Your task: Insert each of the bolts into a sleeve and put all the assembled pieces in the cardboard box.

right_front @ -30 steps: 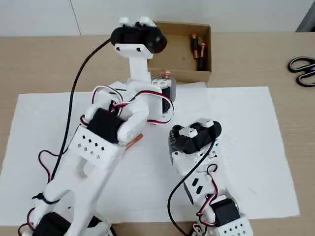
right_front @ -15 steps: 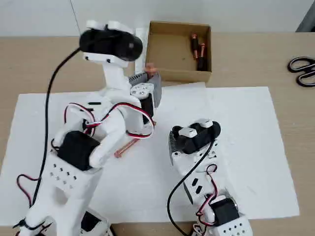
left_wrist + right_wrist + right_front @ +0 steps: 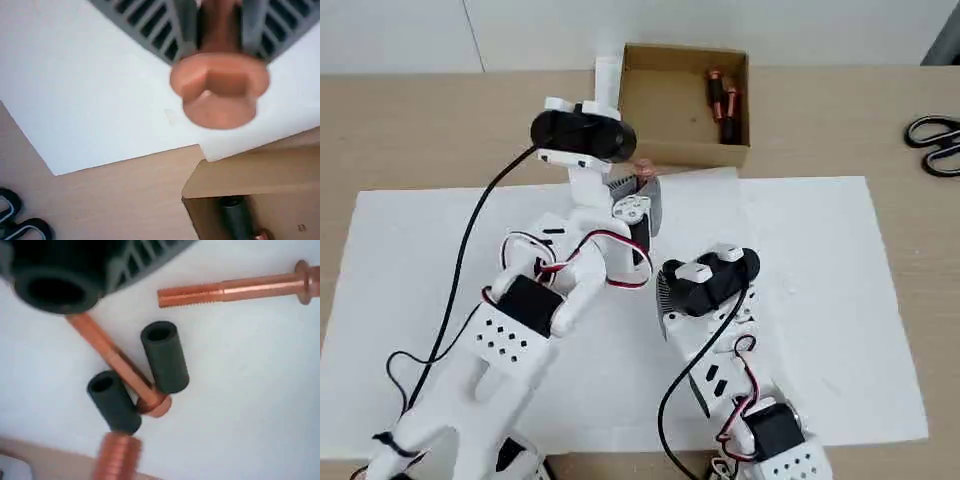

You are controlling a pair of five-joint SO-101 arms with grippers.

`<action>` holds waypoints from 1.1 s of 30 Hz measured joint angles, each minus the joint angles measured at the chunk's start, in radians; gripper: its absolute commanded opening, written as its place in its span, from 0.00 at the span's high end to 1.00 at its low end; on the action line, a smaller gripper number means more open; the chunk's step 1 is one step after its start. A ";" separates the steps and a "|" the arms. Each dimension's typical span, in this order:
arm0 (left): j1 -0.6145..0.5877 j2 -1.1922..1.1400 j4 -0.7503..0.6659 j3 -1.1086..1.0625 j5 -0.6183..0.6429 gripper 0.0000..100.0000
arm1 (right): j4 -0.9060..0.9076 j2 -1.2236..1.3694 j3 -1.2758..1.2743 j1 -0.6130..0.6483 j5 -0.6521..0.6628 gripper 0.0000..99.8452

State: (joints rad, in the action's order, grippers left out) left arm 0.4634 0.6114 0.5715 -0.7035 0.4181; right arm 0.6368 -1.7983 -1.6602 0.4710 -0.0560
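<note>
We are recording the left claw (image 3: 640, 190) as pressed together on a copper bolt (image 3: 218, 90), pinching it by the shaft between two grey ribbed jaws. The hexagonal head is sticking out past the jaws. In the high view this claw is hanging over the far edge of the white sheet (image 3: 840, 300), just beside the near wall of the cardboard box (image 3: 665, 150). We cannot tell whether a sleeve is sitting on the pinched shaft.

Inside the box, two assembled pieces (image 3: 722, 95) are lying side by side against the right wall, each showing a copper head and a dark body.

The right claw (image 3: 665, 300) is hovering low over the middle of the sheet, well apart from the box. Its wrist view is showing a black held sleeve (image 3: 52, 287) raised off the paper and resting against a grey ribbed jaw, with its open bore facing the camera. We are reading this claw as closed on that sleeve, though the opposite jaw is hidden.

Beneath it, two loose sleeves (image 3: 165, 357) are lying on the sheet. A second bolt (image 3: 112, 360) is running between them, with its head touching or just beside both. A third bolt (image 3: 235, 288) is lying apart from that group. One more copper shaft (image 3: 117, 457) is appearing blurred near the sheet's edge.

Scissors (image 3: 935, 140) are resting on the bare table (image 3: 420, 130), far to the right of the box.
</note>
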 measured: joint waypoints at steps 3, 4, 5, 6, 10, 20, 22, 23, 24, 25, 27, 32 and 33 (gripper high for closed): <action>0.038 0.000 -0.006 -0.017 0.000 0.99 | 0.000 0.000 0.000 -0.002 -0.015 1.00; 0.049 0.000 -0.006 -0.017 0.000 0.99 | 0.000 0.000 0.000 -0.002 -0.035 1.00; 0.060 0.000 -0.006 -0.017 0.000 0.99 | 0.000 0.000 0.000 -0.002 -0.054 1.00; 0.066 0.000 -0.006 -0.017 0.000 0.99 | 0.000 0.000 0.000 -0.002 -0.068 1.00; 0.071 0.000 -0.006 -0.023 0.000 0.99 | 0.000 0.000 0.000 -0.003 -0.089 1.00; 0.071 0.000 -0.012 -0.041 0.025 0.99 | 0.000 0.000 0.000 0.066 -0.089 1.00; 0.071 0.000 -0.012 -0.048 0.025 0.99 | 0.000 0.000 0.000 0.068 -0.089 1.00; 0.071 0.000 -0.014 -0.055 0.025 0.99 | 0.000 0.000 0.000 0.071 -0.089 1.00; 0.071 0.000 -0.021 -0.063 0.025 0.99 | 0.000 0.000 0.000 0.071 -0.089 1.00; 0.071 0.000 -0.031 -0.074 0.025 0.99 | 0.000 0.000 0.000 0.071 -0.089 1.00; 0.071 0.000 -0.057 -0.095 0.025 0.99 | 0.000 0.000 0.000 0.071 -0.089 1.00; 0.071 0.000 -0.077 -0.103 0.025 0.99 | 0.000 0.000 0.000 0.069 -0.089 1.00; 0.071 0.000 -0.077 -0.103 0.025 0.99 | 0.000 0.000 0.000 0.069 -0.089 1.00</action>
State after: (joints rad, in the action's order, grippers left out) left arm 0.5340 0.6114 0.4948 -0.8063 0.4427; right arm 0.6368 -1.7983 -1.6602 0.5401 -0.1450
